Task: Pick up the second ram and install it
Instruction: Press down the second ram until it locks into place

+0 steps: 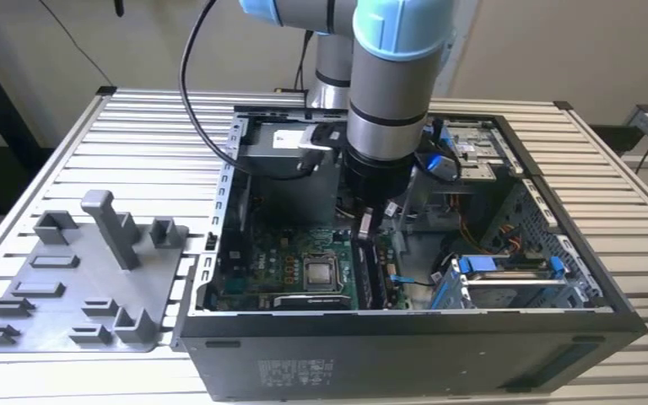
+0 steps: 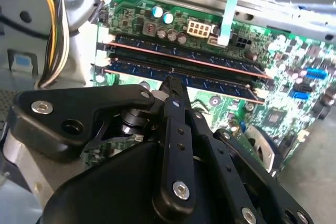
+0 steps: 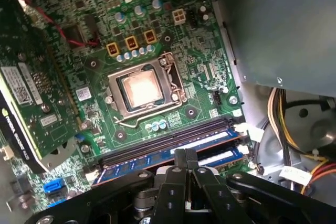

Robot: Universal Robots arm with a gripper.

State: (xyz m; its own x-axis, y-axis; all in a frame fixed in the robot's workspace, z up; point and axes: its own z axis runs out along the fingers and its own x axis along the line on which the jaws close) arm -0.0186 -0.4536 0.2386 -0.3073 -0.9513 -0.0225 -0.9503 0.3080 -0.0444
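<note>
Two sticks sit in the motherboard (image 3: pixel 157 35) slots, so the second ram (image 3: pixel 210 157) is already down in its slot, right of the CPU socket (image 3: pixel 140 88). Gripper (image 3: pixel 185 156), clenched shut, is touching its top edge. I'd press straight down, evenly, until the latches click.

The exterior view looks down from high up and some way off onto the slatted surface (image 1: pixel 132 126) and the open computer case (image 1: pixel 414 337). Both wrist views ride just behind the end effector (image 3: pixel 185 156), close above the motherboard (image 3: pixel 173 51), facing it from opposite sides. They share the memory slots (image 2: pixel 184 64) and fingers (image 2: pixel 176 95).
</note>
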